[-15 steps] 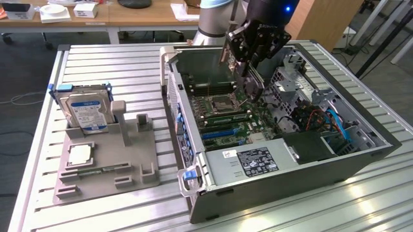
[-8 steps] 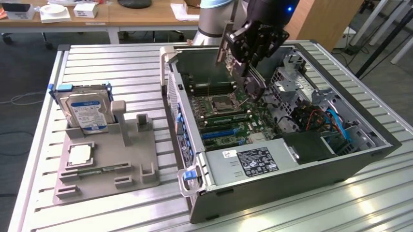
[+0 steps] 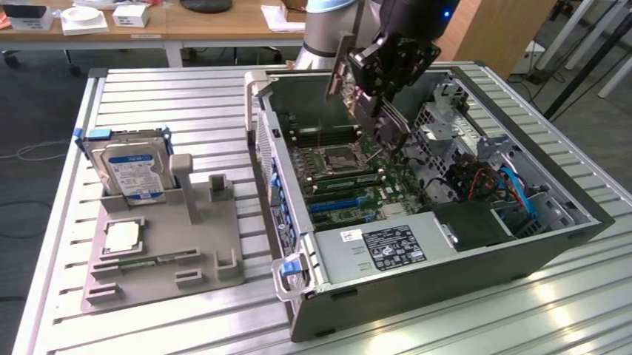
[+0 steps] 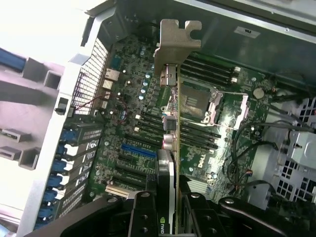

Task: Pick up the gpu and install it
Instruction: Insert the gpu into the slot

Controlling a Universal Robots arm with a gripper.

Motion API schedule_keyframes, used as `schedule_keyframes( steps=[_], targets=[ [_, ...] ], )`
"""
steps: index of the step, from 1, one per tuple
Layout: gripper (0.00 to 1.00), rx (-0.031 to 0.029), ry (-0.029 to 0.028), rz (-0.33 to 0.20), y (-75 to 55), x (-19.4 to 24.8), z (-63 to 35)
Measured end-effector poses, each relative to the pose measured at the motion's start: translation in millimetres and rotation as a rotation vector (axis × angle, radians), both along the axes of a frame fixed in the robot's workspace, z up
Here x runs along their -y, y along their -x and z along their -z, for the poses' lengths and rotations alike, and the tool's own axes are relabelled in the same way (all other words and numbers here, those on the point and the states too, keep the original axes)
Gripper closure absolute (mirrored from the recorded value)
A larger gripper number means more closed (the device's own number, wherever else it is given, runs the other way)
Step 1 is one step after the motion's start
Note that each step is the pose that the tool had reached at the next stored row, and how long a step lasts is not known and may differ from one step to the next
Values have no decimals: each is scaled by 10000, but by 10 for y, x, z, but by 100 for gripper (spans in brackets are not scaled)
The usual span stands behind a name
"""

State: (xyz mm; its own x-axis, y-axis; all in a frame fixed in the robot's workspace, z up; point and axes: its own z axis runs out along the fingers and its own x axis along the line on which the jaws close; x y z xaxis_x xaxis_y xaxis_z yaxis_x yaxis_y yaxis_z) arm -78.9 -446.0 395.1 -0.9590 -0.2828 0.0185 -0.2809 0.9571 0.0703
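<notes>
Well away from the jaws, toward the exterior view's left, a grey parts holder [image 3: 203, 244] sits on the slatted worktop [image 3: 148, 81]. It holds a hard drive [image 3: 133, 166] standing on edge in its rack, a processor chip [image 3: 120, 237] lying flat in a pocket, and a narrow memory stick [image 3: 148, 261] just beside it.

Closer to the jaws, the open computer case [image 3: 445, 288] lies on its side. Inside are the motherboard [image 3: 345, 174], the power supply [image 3: 390, 248] and, at the far side, a tangle of drive cables [image 3: 504, 185].

The gripper [image 4: 170, 210] hangs above the board, its jaws narrowed onto the gpu [image 4: 169, 123] and pinching the thin card by its faces. The card stands on edge. Its long axis runs straight out from the jaws, with the pale metal bracket [image 4: 176, 47] at the far end, toward the case's back wall. The card is clear of the board and not yet seated.

The blue expansion slot [image 4: 138, 149] lies below the jaws and off to one side of the card's edge. The slot appears to run crosswise to the card, though from this angle that alignment is hard to judge.
</notes>
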Motion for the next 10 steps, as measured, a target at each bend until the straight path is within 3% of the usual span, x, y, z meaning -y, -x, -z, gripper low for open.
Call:
schedule_keyframes(
  steps=[10],
  targets=[
    [73, -1, -5, -1210, -30, 0, -1]
  ],
)
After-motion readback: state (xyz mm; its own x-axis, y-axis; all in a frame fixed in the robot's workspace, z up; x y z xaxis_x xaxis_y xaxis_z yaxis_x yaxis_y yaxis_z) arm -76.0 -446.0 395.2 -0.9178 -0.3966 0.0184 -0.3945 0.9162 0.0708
